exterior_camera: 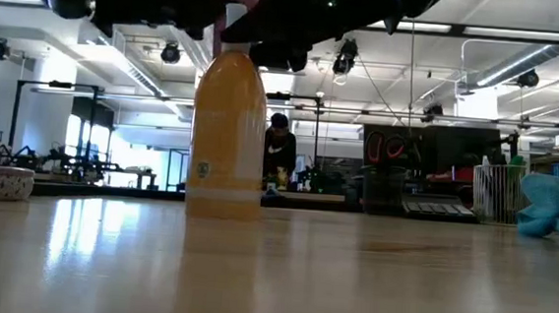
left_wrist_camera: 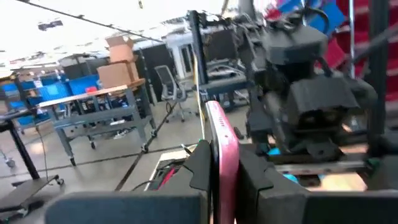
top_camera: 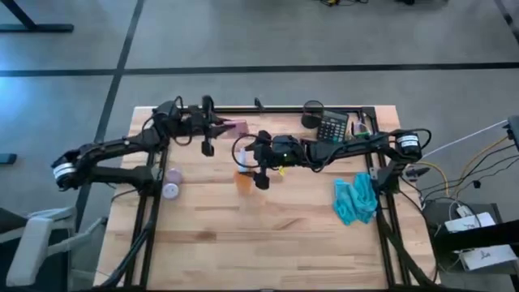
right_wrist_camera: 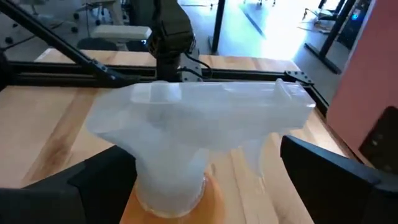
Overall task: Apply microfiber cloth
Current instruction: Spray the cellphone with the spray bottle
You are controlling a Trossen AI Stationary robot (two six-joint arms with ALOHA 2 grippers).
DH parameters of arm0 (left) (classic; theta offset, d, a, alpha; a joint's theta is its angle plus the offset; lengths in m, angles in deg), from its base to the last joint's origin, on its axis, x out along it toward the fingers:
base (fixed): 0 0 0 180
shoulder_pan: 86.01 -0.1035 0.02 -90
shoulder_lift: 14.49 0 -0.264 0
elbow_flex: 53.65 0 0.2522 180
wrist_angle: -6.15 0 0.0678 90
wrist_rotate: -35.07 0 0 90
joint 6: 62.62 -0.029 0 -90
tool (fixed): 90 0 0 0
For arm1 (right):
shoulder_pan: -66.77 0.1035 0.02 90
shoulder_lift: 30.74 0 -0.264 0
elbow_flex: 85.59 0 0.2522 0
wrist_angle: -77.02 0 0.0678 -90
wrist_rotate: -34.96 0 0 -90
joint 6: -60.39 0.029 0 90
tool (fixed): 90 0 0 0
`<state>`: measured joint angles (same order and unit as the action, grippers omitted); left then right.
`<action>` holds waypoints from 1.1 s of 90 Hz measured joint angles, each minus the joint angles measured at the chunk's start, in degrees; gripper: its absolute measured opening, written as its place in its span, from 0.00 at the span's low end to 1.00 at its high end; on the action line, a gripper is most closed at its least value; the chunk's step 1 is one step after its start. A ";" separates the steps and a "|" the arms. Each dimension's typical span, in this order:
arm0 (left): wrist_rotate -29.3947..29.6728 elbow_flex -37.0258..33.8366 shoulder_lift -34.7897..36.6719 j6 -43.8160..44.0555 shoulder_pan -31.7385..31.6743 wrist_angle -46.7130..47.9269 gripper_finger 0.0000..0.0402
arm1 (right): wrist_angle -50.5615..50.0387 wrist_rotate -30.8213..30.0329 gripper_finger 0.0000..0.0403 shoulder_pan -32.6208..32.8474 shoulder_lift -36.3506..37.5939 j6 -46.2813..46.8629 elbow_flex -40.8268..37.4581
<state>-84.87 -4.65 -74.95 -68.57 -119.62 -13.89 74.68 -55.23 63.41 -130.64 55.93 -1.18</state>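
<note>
The turquoise microfiber cloth (top_camera: pixel 355 199) lies crumpled on the table's right side, also at the right edge of the low view (exterior_camera: pixel 557 206); no gripper touches it. An orange spray bottle (exterior_camera: pixel 226 138) with a white spray head (right_wrist_camera: pixel 199 121) stands upright on its base at mid-table. My right gripper (right_wrist_camera: pixel 217 177) hovers open over it (top_camera: pixel 258 166), one finger on either side of the bottle's neck, without visible contact. My left gripper (top_camera: pixel 217 126), at the far middle of the table, is shut on a pink-edged slab (top_camera: pixel 237 126). My left gripper pinches the pink slab between its two fingers, which lie on its two broad faces near one end (left_wrist_camera: pixel 219 171). The slab stands on edge and sticks out past the fingertips toward the right arm, lifted clear of the table.
A calculator (top_camera: pixel 331 127) and a black cup (top_camera: pixel 314 109) sit at the far right. Two small speckled bowls (top_camera: pixel 170 183) stand at the left. A wire basket (exterior_camera: pixel 499 192) shows at the far right in the low view. A person (exterior_camera: pixel 278 151) stands beyond the table.
</note>
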 joint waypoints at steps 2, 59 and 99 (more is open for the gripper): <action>0.01 -0.15 -0.48 1.33 -0.47 -0.42 0.02 | 0.00 0.00 0.90 0.00 0.00 0.08 0.00; -5.63 1.43 -5.74 7.31 -2.18 -5.37 0.02 | -0.68 0.16 0.79 0.02 -0.18 2.48 0.00; 0.46 1.67 -5.85 6.56 -3.43 -4.74 0.02 | -1.68 2.58 0.27 0.03 -0.20 3.15 0.00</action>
<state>-84.41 -2.98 -80.80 -62.01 -123.06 -18.63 73.00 -52.65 63.45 -130.84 59.08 -1.18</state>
